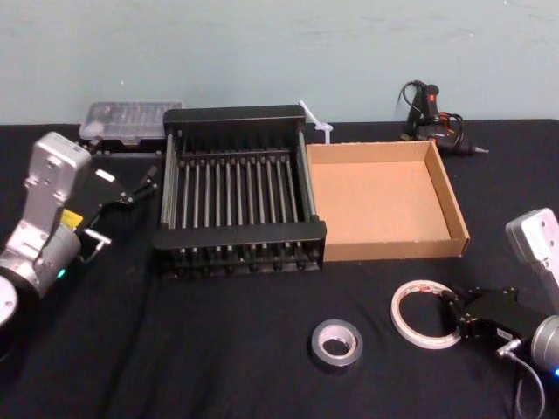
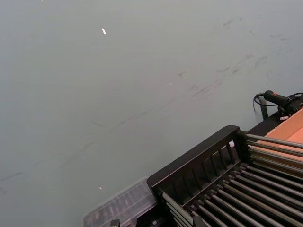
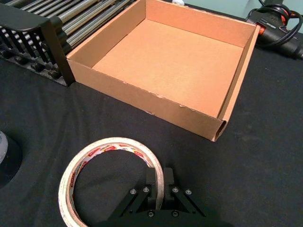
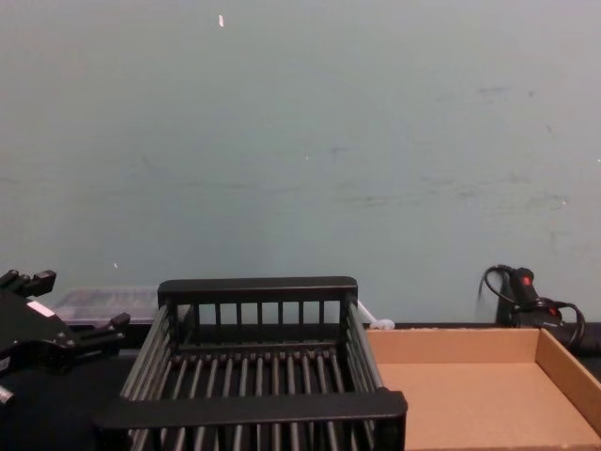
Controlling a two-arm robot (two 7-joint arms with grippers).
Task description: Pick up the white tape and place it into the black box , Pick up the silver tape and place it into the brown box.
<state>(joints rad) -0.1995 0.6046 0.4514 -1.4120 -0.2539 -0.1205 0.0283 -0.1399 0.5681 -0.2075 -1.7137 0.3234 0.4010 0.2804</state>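
The white tape (image 1: 421,312) is a thin ring with red print, lying flat on the black cloth at the front right. My right gripper (image 1: 451,312) is shut on the ring's right rim; in the right wrist view the white tape (image 3: 94,158) has its band pinched between the gripper's (image 3: 159,180) two fingers. The silver tape (image 1: 337,346), a dark roll with a pale core, lies left of the ring, and its edge (image 3: 6,158) shows in the right wrist view. Behind them stand the black box (image 1: 240,236) and the brown box (image 1: 457,205), both empty. My left gripper (image 1: 138,185) hovers open left of the black box.
A clear plastic case (image 1: 131,119) sits behind the black box at the far left. A glue gun (image 1: 434,113) lies behind the brown box, and a white zip tie (image 1: 315,120) lies between the boxes at the back. A pale wall closes off the table's far edge.
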